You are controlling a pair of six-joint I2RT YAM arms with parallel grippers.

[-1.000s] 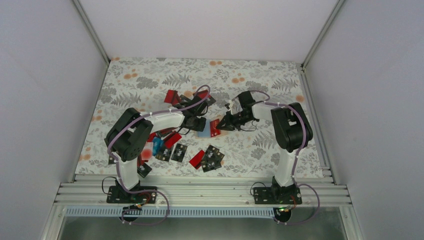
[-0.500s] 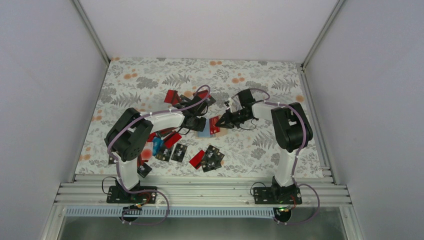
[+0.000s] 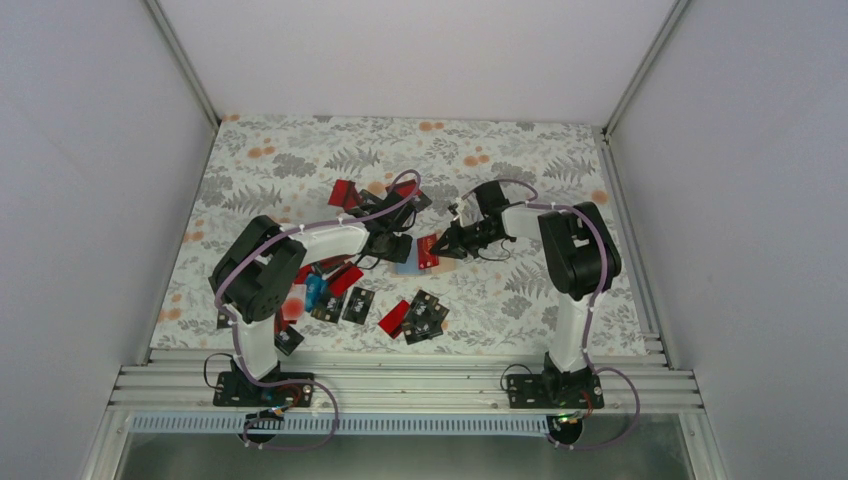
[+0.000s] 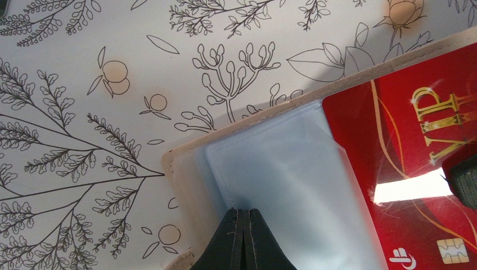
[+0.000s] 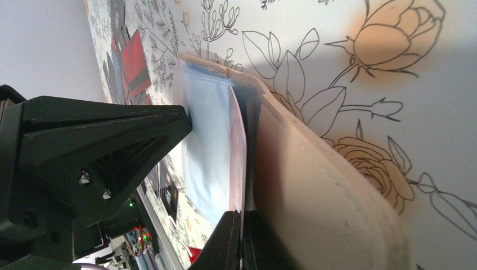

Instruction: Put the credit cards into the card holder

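Floral table (image 4: 84, 50), red card (image 4: 394, 140) at holder (image 4: 270, 169)

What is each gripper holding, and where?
Right gripper pinches the red VIP card by its edge; left gripper grips the tan card holder at its grey-blue pocket.

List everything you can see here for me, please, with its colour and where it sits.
card holder: one, beige outside, pale blue inside, open mid-table.
red VIP card: one, red, partly inside the holder's pocket.
loose cards: about a dozen, red, black and blue, scattered mostly left of the holder.
tablecloth: one, white floral print, covering the table.
left gripper: one, black, shut, tip on the holder's pocket.
right gripper: one, black, shut on the red VIP card.
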